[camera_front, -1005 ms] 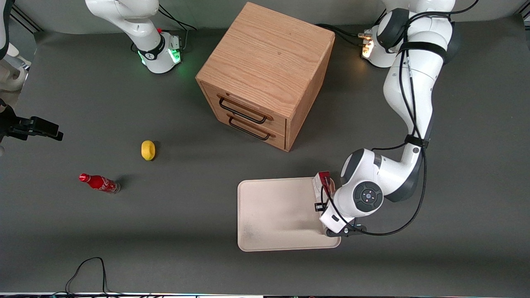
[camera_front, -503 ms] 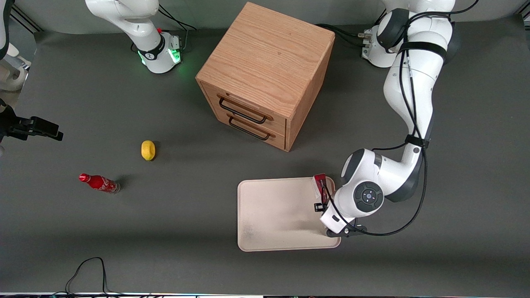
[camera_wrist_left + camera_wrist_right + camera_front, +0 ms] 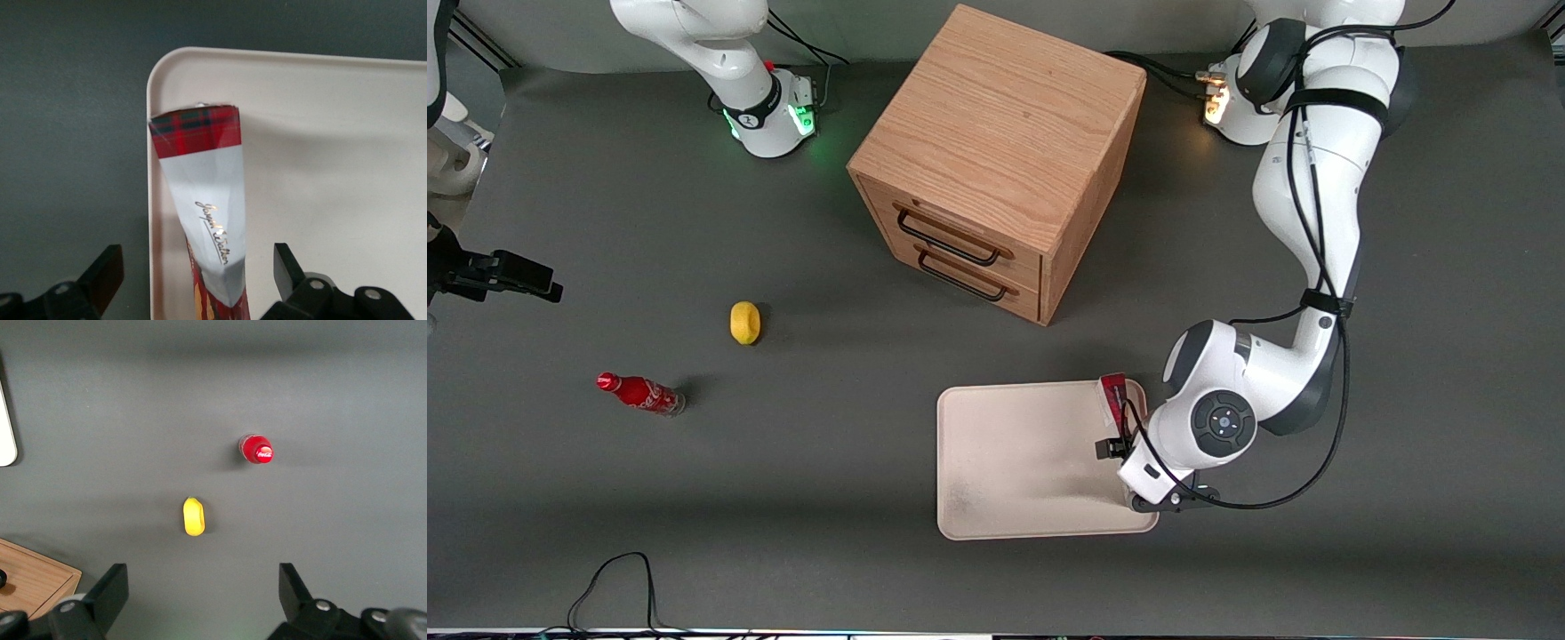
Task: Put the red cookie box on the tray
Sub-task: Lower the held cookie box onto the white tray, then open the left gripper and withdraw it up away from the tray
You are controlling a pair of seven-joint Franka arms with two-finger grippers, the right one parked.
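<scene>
The red cookie box (image 3: 1112, 395) lies along the side of the cream tray (image 3: 1023, 462), close against the rim, at the tray's edge toward the working arm's end. From the wrist camera the red cookie box (image 3: 203, 180) shows a pale face with gold script and a red tartan band, resting on the tray (image 3: 333, 133). My left gripper (image 3: 1123, 437) hangs straight above the box. In the left wrist view the gripper (image 3: 197, 263) is open, and a clear gap shows between each black fingertip (image 3: 107, 267) and the carton.
A wooden drawer cabinet (image 3: 996, 160) stands farther from the front camera than the tray. A yellow lemon (image 3: 744, 322) and a small red cola bottle (image 3: 640, 393) lie toward the parked arm's end. A black cable (image 3: 618, 578) loops at the near table edge.
The box shifted slightly inward from the tray's rim onto the tray. The left wrist then moved a little upward.
</scene>
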